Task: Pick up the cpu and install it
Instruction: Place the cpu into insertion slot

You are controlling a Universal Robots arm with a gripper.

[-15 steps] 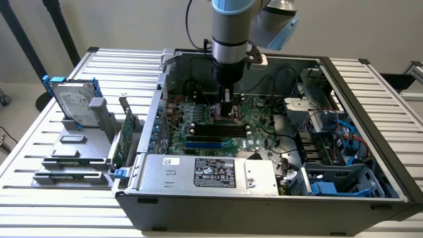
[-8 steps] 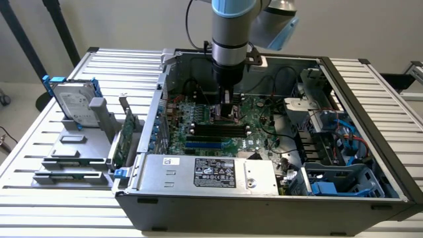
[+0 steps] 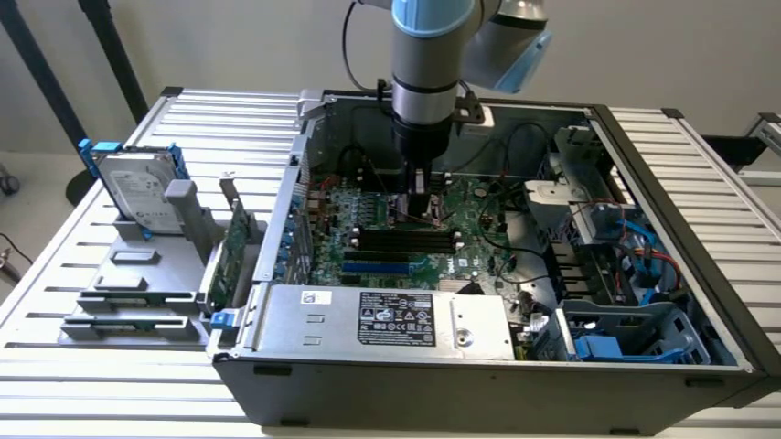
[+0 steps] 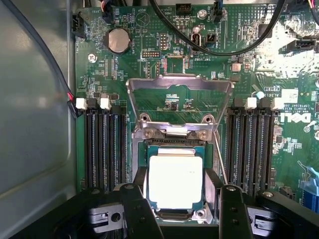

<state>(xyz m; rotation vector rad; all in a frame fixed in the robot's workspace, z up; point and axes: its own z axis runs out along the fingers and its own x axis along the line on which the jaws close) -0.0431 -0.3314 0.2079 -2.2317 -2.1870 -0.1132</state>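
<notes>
1. One arm (image 3: pixel 427 55) reaches down into the open case (image 3: pixel 488 389), with its gripper (image 3: pixel 422 208) low over the board (image 3: pixel 482 206).
2. In the wrist view the gripper (image 4: pixel 177 180) clasps the cpu (image 4: pixel 175 174) by two opposite edges, with a black finger (image 4: pixel 133 211) on each side.
3. The cpu lies flat in the socket (image 4: pixel 174 133) or just above it; I cannot tell which.
4. The socket's plate (image 4: pixel 179 83) stands flipped open, and memory slots (image 4: pixel 104 149) flank the socket.
</notes>
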